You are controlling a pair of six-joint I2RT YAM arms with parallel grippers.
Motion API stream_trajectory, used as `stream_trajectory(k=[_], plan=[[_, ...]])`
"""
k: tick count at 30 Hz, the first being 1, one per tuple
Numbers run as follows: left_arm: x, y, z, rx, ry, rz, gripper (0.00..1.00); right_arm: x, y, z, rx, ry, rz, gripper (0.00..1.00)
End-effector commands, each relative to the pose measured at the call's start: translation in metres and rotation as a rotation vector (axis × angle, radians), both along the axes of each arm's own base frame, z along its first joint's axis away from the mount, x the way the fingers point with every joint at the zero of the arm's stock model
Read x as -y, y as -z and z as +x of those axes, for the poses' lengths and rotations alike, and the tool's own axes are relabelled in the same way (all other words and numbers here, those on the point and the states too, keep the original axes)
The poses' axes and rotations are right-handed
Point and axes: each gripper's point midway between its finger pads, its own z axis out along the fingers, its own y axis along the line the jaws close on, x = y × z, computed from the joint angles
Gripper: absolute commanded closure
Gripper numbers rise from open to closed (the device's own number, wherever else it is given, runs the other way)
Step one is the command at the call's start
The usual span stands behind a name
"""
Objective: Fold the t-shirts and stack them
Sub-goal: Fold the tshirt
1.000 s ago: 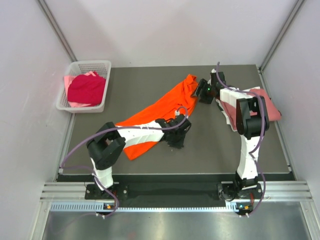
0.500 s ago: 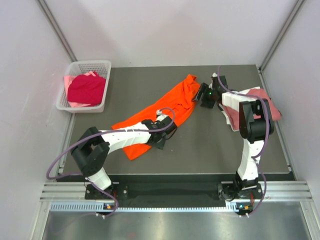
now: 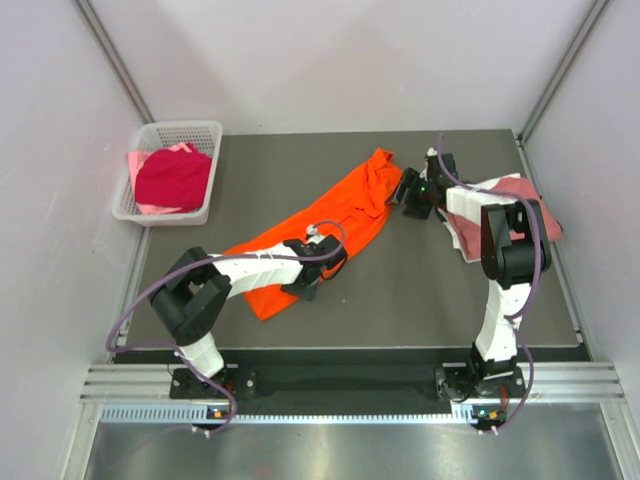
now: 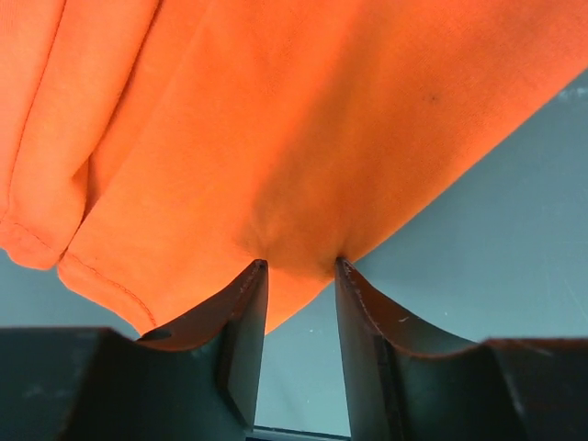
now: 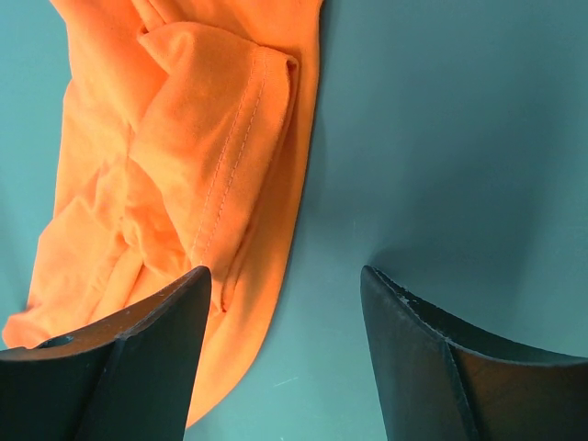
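Your left hand (image 4: 299, 265) has shifted along the orange t-shirt (image 3: 340, 205), strung across the bench (image 3: 450, 290), and stands narrowly parted at its hem, your right hand (image 5: 285, 273) wide beside its far end: folding awaits fresh grips.

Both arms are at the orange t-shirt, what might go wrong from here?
The left jaws stand part open with only the very edge of the orange t-shirt between their tips, so closing may grip little cloth and slip off. The right jaws stand open, half over the shirt's bunched end, half over bare table; a pinch there may catch uneven folds. The right arm reaches across the rose t-shirt and might drag it.
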Motion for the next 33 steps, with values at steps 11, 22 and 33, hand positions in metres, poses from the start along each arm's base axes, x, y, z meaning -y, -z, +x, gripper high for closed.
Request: stream_trajectory(k=[11, 22, 33], plan=[[0.004, 0.029, -0.01, -0.112, 0.008, -0.066, 0.86, 0.002, -0.033, 0.006, 0.09, -0.005, 0.012, 0.34], [0.084, 0.026, -0.03, -0.292, 0.089, -0.44, 1.0, 0.008, -0.054, 0.0, 0.122, -0.004, 0.025, 0.34], [0.2, -0.014, 0.002, -0.237, 0.077, -0.702, 1.0, 0.046, -0.073, -0.031, 0.137, 0.058, 0.0, 0.34]])
